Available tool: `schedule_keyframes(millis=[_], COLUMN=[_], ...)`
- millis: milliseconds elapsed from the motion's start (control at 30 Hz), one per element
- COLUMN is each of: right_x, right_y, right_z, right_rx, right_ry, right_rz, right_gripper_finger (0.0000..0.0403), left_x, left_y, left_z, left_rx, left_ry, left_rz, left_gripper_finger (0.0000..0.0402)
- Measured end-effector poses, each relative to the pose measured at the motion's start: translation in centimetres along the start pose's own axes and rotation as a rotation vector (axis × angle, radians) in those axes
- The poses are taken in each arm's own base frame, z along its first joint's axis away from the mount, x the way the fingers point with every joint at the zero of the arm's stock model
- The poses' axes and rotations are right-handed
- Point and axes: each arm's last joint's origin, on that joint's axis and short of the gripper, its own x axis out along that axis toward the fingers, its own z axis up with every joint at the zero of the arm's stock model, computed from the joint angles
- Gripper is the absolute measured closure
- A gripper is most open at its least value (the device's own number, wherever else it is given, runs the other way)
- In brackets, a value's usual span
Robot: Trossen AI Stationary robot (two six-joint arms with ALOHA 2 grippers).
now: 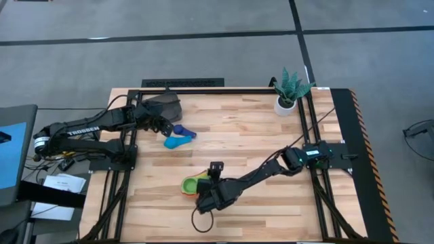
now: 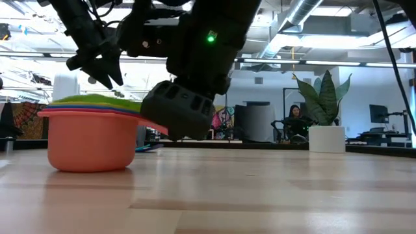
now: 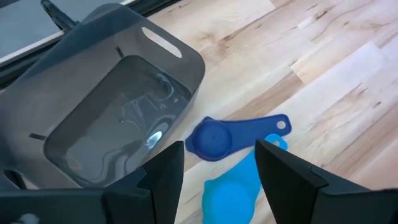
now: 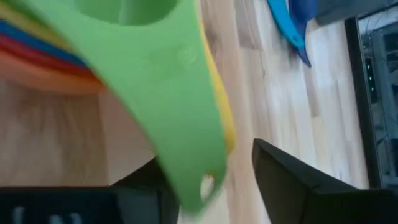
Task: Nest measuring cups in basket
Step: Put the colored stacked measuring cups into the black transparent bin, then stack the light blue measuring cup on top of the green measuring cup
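Stacking is the step in hand here: the right gripper (image 4: 205, 186) is sitting low at the bottom centre of the high view, right at the nested stack of measuring cups (image 1: 192, 184), and in its wrist view the green cup's handle (image 4: 177, 118) is lying between the two dark fingers, with yellow, blue, red and orange rims layered beneath it. Its jaws are looking parted around that handle rather than pressed onto it, so I am judging this as a let-go over the stack, not a carry. In the low view the orange cup (image 2: 91, 140) is sitting on the desk (image 2: 260, 195) as the outermost shell, green on top. Over in the upper left of the high view, the left gripper (image 3: 217, 165) is hovering with jaws part open, empty, just above the dark blue cup (image 3: 233, 135) and the light blue cup (image 3: 239, 186), which are lying on the wood beside the basket (image 3: 186, 62). That basket is holding no cups as far as its visible interior shows. Next, I reckon, is collecting those two blue cups, and finally getting the whole nest into the basket.
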Motion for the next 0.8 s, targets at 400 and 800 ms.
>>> schedule_keyframes(millis=[400, 800], right_x=[-2.9, -6.0], right_y=[0.8, -5.3], right_z=[0.6, 4.4], right_rx=[0.171, 0.263], right_ry=[0.008, -0.039], right_rz=[0.132, 0.174], right_gripper_finger=[0.0132, 0.0132], left_x=[0.0, -0.5], left_y=[-0.3, -0.3], left_z=[0.4, -0.4], left_rx=[-0.054, -0.06], left_ry=[-0.027, 0.081], left_rz=[-0.045, -0.134], left_gripper_finger=[0.0216, 0.0216])
